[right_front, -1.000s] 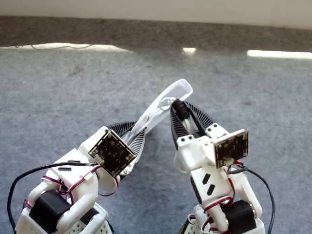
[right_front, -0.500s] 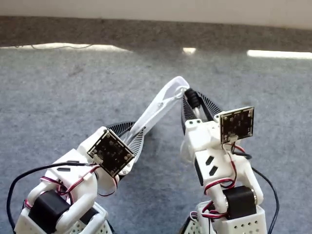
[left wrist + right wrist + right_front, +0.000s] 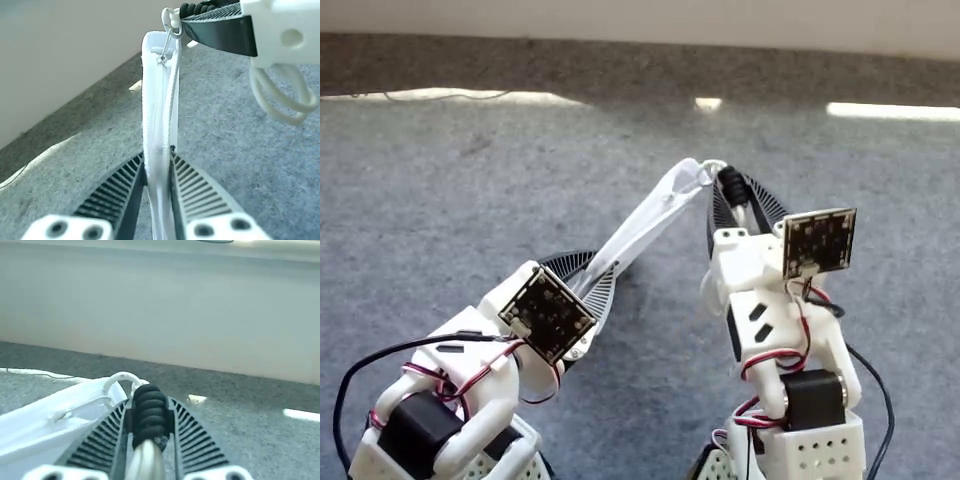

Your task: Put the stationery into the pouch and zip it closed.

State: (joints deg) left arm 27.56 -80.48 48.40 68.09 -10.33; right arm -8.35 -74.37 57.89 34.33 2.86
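We see the left gripper (image 3: 157,155) clenched on the pouch (image 3: 645,225). Its two ribbed black fingers (image 3: 120,187) are pressed against both faces of the pouch's near end. From there the pouch runs straight out ahead of the left fingertips, held off the grey carpet (image 3: 470,200). Its far end reaches the tips of the right gripper (image 3: 732,190).

The zipper line (image 3: 161,115) faces the left wrist camera and runs along the middle of the pouch away from the left gripper. A small metal clip (image 3: 162,55) sits near the far end. A white loop (image 3: 169,17) hangs from the clip and touches the right gripper's fingertips.

The right gripper is clamped on a black ribbed piece (image 3: 149,415) that sits between its fingers. A pale rounded end pokes back toward the wrist. We can't tell if the piece is a pen grip or part of the zip pull. In the right wrist view the white loop arcs just past that piece, beyond the fingertips, with the pouch lying off to one side of the jaws.

In the high view the two grippers are well apart, joined by the pouch. We can't tell what is inside it.
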